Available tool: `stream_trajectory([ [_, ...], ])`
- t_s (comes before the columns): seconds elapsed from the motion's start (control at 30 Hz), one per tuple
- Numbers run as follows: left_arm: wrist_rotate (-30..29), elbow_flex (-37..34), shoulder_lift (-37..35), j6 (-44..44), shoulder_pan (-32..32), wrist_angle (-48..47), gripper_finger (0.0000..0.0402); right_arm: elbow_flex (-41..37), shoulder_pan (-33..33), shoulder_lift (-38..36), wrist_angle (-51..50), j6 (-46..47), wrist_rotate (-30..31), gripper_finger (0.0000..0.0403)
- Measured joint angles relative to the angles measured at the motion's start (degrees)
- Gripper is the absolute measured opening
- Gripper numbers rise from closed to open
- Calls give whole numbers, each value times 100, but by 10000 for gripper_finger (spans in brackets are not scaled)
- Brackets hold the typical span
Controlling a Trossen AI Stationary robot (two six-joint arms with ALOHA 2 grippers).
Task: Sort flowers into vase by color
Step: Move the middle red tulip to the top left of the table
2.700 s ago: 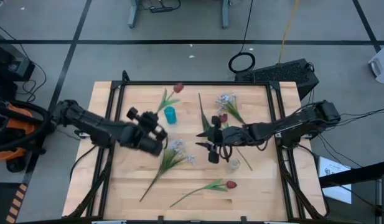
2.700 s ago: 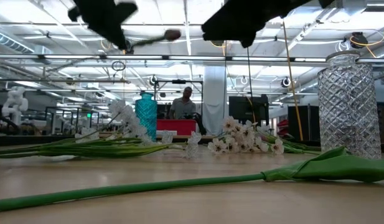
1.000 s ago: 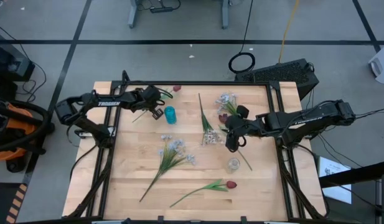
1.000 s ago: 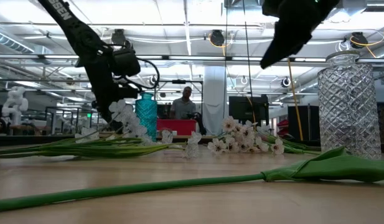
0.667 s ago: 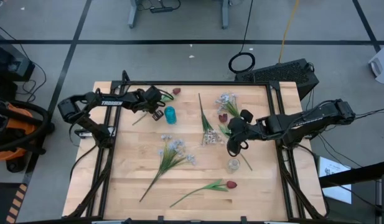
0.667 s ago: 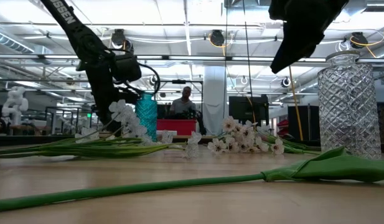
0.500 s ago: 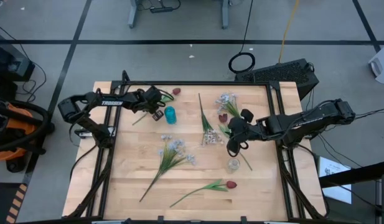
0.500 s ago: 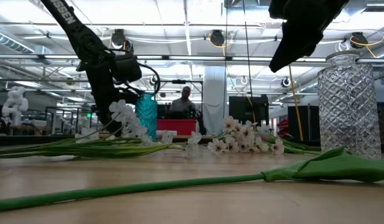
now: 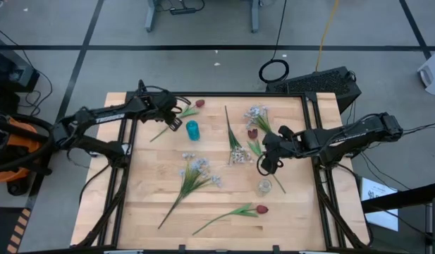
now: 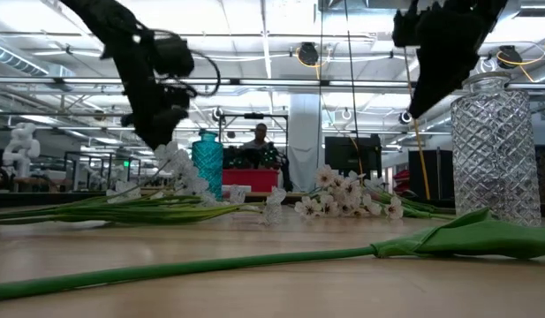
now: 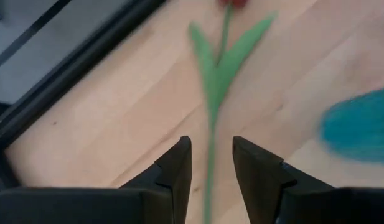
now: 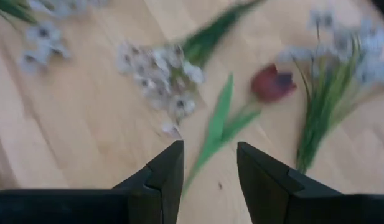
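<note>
Tulip near table's far-left edge.

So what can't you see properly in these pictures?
- Left wrist view: the red tulip is cut off by the edge, and the teal vase is a blur.
- Right wrist view: the white blossoms are smeared.
- Low view: both grippers are dark shapes, and the arms run off the top.
- High view: the petals are too tiny.
</note>
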Motion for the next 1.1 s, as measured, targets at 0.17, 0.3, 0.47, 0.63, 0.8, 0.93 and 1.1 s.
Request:
stream_trajectory([
  [0.17, 160, 4, -655, -377, -391, 222, 123, 0, -275, 211, -230, 125, -191, 139],
  [0.3, 100, 4, -978, -701, -886, 214, 123, -7, -397, 463, -29, -61, -128, 139],
  [0.47, -507, 4, -1122, -937, -1698, 178, 123, -179, -452, 763, 533, -93, -109, 139],
  [0.63, -1202, 2, -1228, -1203, -2313, 38, 122, -249, -654, 1060, 588, 132, -348, 139],
  [0.8, -1914, 2, -1409, -1652, -2814, -194, 122, -330, -779, 1369, 740, 222, -748, 139],
  [0.93, -2500, -151, -1451, -2120, -3288, -2, 122, -339, -780, 1640, 796, 221, -852, 139],
  [1.1, -2913, -406, -1451, -2436, -3837, 339, 122, -339, -843, 1821, 877, 220, -1152, 139],
])
